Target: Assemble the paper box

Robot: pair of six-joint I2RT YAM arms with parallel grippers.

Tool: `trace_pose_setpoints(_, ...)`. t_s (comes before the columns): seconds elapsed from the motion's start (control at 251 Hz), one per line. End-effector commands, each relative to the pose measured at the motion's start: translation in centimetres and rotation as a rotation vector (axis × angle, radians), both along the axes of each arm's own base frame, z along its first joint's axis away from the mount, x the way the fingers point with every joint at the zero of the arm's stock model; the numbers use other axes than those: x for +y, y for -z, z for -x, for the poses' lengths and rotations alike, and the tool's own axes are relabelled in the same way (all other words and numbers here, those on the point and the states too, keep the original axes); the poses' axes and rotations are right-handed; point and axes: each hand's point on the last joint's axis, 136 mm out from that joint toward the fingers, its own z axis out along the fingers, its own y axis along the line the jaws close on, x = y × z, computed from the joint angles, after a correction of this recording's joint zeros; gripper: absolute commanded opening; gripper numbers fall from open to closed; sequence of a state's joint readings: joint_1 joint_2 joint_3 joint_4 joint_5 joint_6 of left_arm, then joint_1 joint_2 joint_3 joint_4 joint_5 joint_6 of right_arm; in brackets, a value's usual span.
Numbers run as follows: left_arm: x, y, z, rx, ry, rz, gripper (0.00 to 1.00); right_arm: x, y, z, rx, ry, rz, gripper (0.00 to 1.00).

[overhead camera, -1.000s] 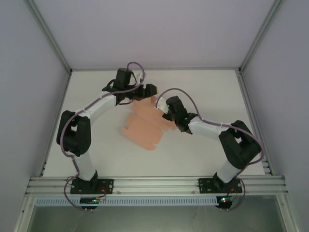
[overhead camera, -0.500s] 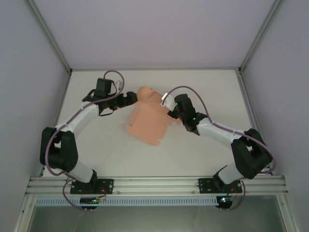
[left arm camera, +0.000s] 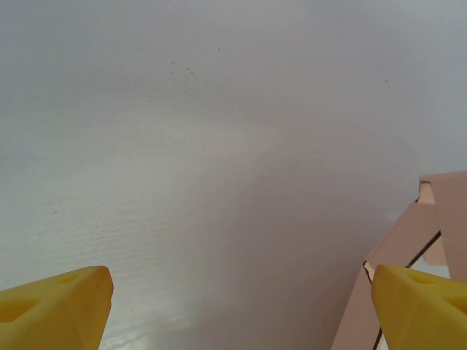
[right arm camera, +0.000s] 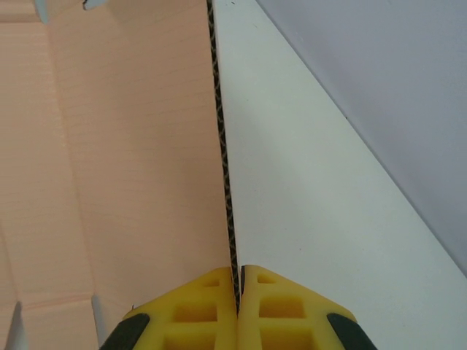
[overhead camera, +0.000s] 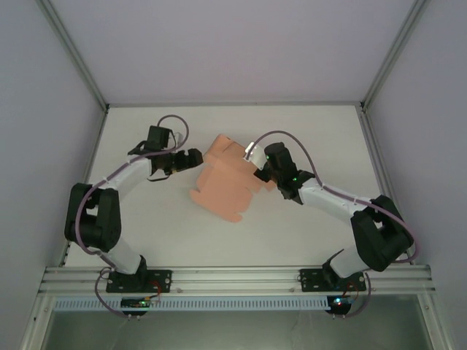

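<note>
Paper box (overhead camera: 225,184) mid-desk (overhead camera: 314,131): my right claw (right arm camera: 238,281) is clamped on its right edge; my left claw (overhead camera: 194,157), jaws apart and empty, waits just beside its left side.

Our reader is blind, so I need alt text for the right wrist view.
The right pincer, yellow-tipped, is shut on the thin edge of the salmon-pink paper box, here an unfolded sheet. The card spreads left of that edge, the white table to its right.
</note>
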State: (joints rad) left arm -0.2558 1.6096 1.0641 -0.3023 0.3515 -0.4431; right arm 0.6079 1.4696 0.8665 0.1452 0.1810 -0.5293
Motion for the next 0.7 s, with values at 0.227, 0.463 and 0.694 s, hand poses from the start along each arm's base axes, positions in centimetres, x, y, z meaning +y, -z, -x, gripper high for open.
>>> trace_pose_setpoints(0.227,-5.5,-2.0,0.1,-0.163,0.203,0.109,0.88,1.7,-1.1,1.1,0.061,-0.079,-0.134,0.01)
trace_pose_setpoints(0.463,-7.4,-1.6,0.3,-0.156,0.261,0.110,0.83,1.7,-0.6,1.3,0.093,-0.083,-0.132,0.02)
trace_pose_setpoints(0.694,-5.8,-2.1,0.8,-0.172,0.233,0.075,0.84,-0.5,-1.0,0.3,0.070,-0.044,-0.004,0.02)
